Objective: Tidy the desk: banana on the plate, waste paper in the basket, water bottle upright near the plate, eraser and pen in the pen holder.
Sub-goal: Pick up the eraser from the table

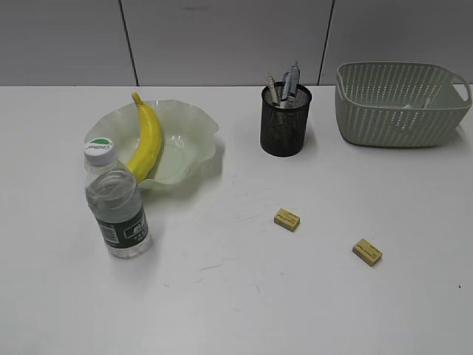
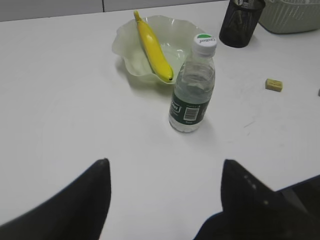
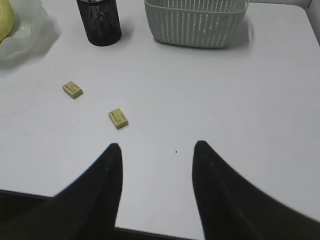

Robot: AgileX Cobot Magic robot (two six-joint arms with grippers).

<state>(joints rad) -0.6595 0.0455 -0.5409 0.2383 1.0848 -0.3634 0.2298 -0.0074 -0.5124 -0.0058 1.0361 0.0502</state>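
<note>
1. Two small yellow erasers lie flat on the desk [image 1: 222,296], the nearer eraser [image 1: 367,252] toward the right side and the other eraser [image 1: 287,219] just in front of the pen holder [image 1: 285,122]. They are the only loose things left, so I judge them to be the work in hand.
2. The pen holder stands upright with pens [image 1: 284,83] leaning inside it, leaving room at its mouth for the erasers.
3. The banana [image 1: 147,140] rests across the plate [image 1: 196,140], its stem pointing away over the back rim; that part looks finished.
4. The water bottle [image 1: 117,203] stands upright just in front of the plate, cap up, so it looks done as well.
5. The basket [image 1: 399,111] sits at the far right; something pale shows inside, but I cannot tell whether it is the waste paper.
6. The right gripper [image 3: 156,165] hangs above bare desk with its fingers spread and nothing between them, the nearer eraser close ahead of it, a sensible place to start a pick.
7. The left gripper [image 2: 165,175] is likewise released and empty, hovering in front of the bottle and clear of it.
</note>
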